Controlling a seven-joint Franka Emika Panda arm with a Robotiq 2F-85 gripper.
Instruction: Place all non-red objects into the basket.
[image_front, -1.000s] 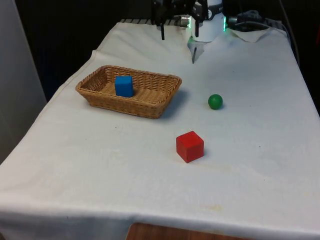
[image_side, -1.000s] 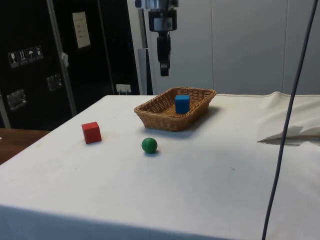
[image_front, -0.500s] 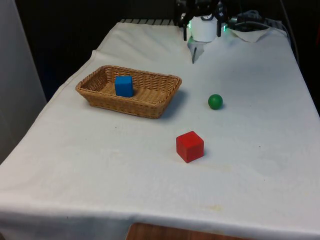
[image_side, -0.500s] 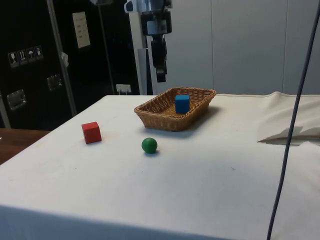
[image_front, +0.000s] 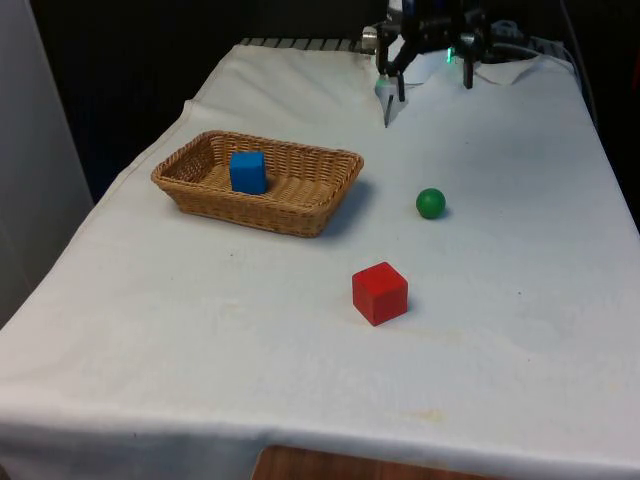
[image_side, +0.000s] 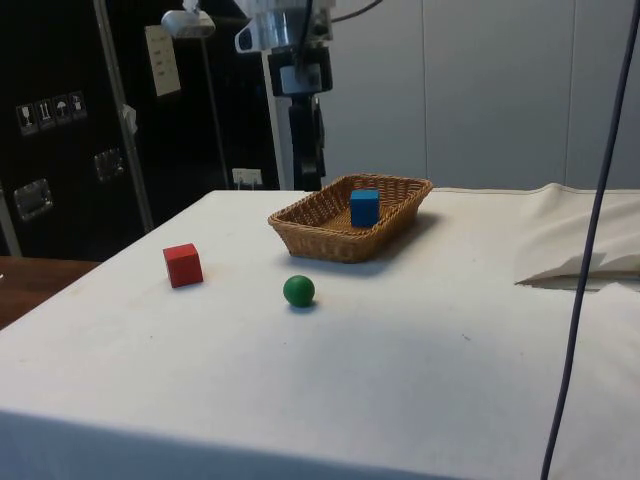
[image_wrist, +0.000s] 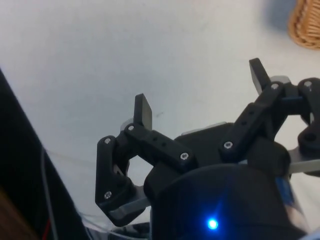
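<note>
Nearest in the front view, a red cube (image_front: 379, 293) sits on the white cloth (image_front: 300, 380), apart from everything else; in the side view it (image_side: 183, 265) lies toward the dark cabinets' side of the table. Beyond it and a little to the front view's right rests a green ball (image_front: 430, 203), free on the cloth and well apart from the basket (image_front: 300, 215); the side view shows the ball (image_side: 299, 291) in front of the basket (image_side: 330, 240), not touching it. The wicker basket stands to the front view's left of the ball, and a blue cube (image_front: 248, 171) lies inside it, upright on the basket's floor (image_side: 364, 207). The gripper (image_front: 433, 75) hangs high above the ball, well away from both cubes; in the side view it (image_side: 306, 165) points down toward the ball. In the wrist view the gripper (image_wrist: 202, 90) has its jaws spread wide with nothing between them, one fingertip (image_wrist: 143, 110) standing against the bare cloth, and a piece of the basket's rim (image_wrist: 305, 25) showing at the picture's corner.
</note>
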